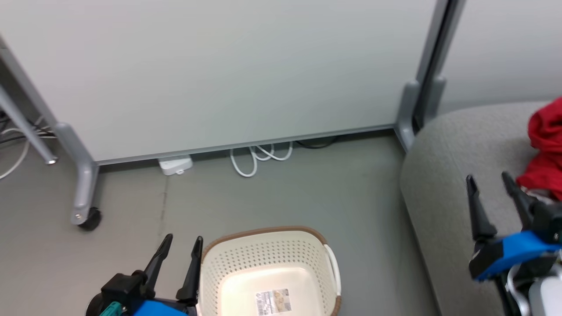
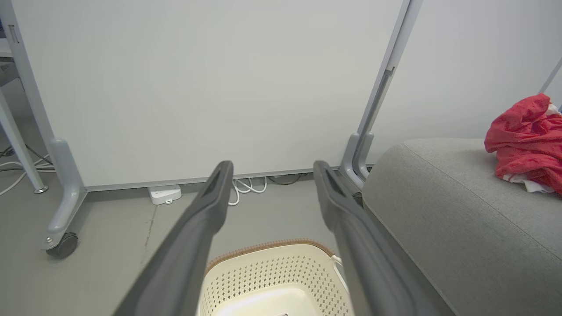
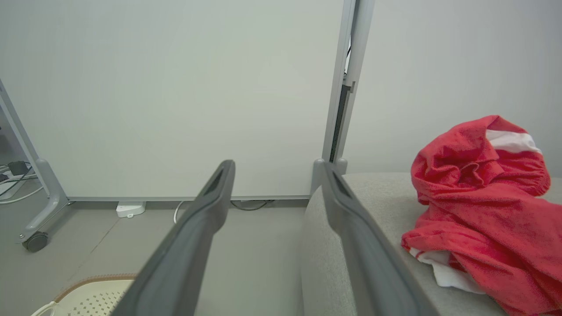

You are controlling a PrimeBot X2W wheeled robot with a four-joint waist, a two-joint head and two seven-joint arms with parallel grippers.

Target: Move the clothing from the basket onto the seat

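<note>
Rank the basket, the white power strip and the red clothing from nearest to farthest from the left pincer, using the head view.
1. Basket, right beside the left pincer.
2. White power strip, ahead at the foot of the partition.
3. Red clothing, far right on the seat.

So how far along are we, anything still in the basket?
Looks essentially done. The clothing lies heaped on the seat. The basket shows a bare floor with its label sticker, though its near edge is cut off. Nothing is in hand: the left gripper and right gripper are both open and empty. Nothing visibly left to move.
</note>
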